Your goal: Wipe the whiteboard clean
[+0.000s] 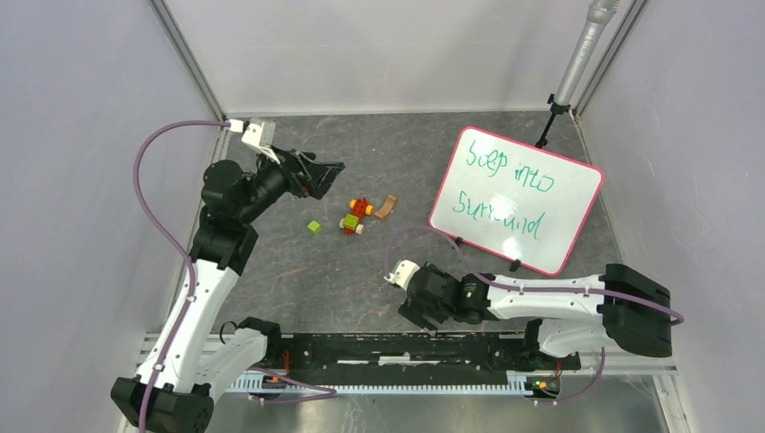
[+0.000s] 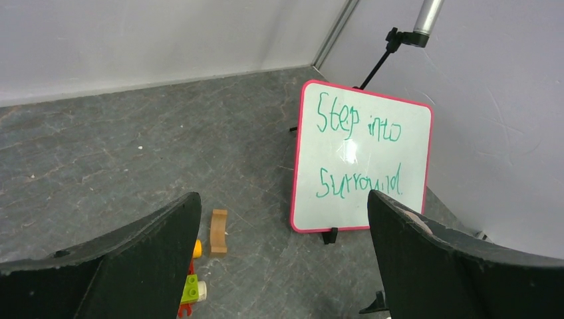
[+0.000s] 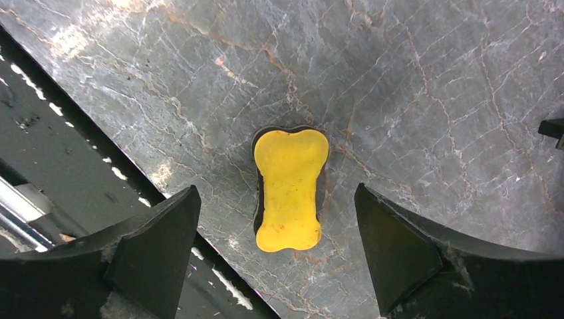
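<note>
Pink-red framing rims the whiteboard [image 2: 362, 159], propped on small black feet, its glossy white face carrying two lines of green handwriting. We see it ahead of our released left hand [image 2: 282, 219] and beyond the right hand [image 3: 276, 193]. Coloured toy blocks [image 1: 354, 216] and a curved wooden piece [image 2: 218, 231] lie near the left hand. Our right hand, also released, straddles a yellow bone-shaped pad [image 3: 290, 189] on the veined grey bench [image 3: 412, 86].

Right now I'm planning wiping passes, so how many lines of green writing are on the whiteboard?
2. The upper line crosses the top half of the whiteboard; the lower line crosses its bottom half. Nothing covers the board's face, so none seems hidden.
</note>
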Robot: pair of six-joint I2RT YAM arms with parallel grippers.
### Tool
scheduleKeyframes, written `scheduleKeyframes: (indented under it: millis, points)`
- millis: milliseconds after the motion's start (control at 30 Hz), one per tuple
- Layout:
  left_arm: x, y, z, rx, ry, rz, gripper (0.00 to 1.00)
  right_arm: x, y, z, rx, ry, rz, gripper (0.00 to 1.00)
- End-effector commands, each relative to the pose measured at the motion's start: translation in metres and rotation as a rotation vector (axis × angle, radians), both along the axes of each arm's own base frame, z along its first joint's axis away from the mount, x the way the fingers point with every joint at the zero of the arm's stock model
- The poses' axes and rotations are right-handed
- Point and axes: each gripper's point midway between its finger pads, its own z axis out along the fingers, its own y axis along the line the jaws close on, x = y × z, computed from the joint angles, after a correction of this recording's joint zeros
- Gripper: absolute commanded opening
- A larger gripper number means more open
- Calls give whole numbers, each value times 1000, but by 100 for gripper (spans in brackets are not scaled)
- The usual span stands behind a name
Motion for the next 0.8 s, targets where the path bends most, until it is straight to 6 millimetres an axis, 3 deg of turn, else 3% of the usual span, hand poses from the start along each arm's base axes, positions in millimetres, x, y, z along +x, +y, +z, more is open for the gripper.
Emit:
scheduleKeyframes:
  millis: [0, 200, 433, 633, 767]
  points:
    - [-2, 0, 11, -9, -22, -1, 100, 7, 4, 8, -15, -55, -60, 90]
    - [-2, 0, 10, -12, -19, -2, 100, 12, -1, 9, -86, -99, -57, 80]
    - [4, -2, 0, 10, 25, -6, 100, 16, 1, 15, -56, -133, -75, 76]
    - [5, -2, 0, 18, 34, -5, 100, 13, -6, 6, -111, -124, -60, 69]
    - [3, -3, 1, 15, 35, -13, 100, 11, -1, 5, -80, -111, -50, 67]
